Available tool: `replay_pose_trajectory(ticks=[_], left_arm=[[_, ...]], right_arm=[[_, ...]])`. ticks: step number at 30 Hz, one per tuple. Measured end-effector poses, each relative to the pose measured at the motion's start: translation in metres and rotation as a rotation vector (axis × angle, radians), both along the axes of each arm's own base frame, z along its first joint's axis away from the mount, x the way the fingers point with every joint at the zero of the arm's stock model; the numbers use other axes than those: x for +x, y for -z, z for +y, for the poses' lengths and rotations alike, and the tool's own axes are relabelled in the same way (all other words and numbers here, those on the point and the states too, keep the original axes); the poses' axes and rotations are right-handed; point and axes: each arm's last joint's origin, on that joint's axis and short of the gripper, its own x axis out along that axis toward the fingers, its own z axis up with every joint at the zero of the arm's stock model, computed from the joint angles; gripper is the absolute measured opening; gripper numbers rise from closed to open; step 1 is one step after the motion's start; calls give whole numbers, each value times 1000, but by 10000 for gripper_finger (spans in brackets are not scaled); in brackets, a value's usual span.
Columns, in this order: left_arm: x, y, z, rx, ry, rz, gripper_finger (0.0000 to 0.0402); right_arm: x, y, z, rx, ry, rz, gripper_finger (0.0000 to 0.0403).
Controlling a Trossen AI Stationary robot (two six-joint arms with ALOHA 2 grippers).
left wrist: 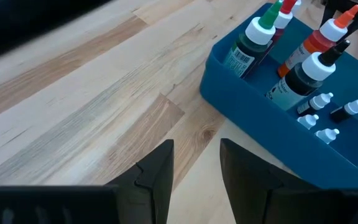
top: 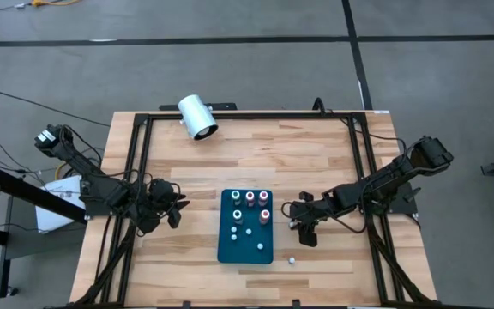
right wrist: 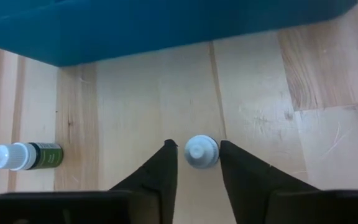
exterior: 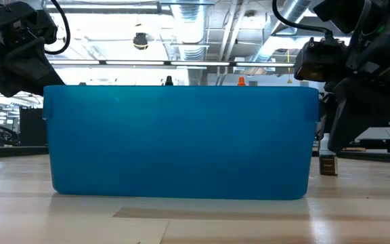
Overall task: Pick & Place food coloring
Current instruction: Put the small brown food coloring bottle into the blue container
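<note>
Both end effectors low over the table, fingers parted.

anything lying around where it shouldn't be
Yes: one green bottle stands upright on the table, outside the blue bin. It rests beside the right end effector, whose open fingers straddle an upright bottle.

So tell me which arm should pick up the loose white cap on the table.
The right arm. Its gripper hangs right over the white cap, open fingers on either side of it, beside the blue tray. The left gripper waits across the tray, farther from the cap.
</note>
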Motion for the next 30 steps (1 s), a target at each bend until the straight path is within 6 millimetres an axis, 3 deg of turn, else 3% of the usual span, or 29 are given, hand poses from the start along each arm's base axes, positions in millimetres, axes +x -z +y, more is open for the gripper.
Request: replay_pose_trajectory(ticks=[10,24,30], left_arm=[[0,0,0,0,0,0,121],[0,0,0,0,0,0,121],[0,0,0,3,1,0,121]], right_arm=[[3,-8,1,8,0,-22,48],[33,-84,20,-25,-119,-121,45],[41,-107,29,-12,-115,-208,46]])
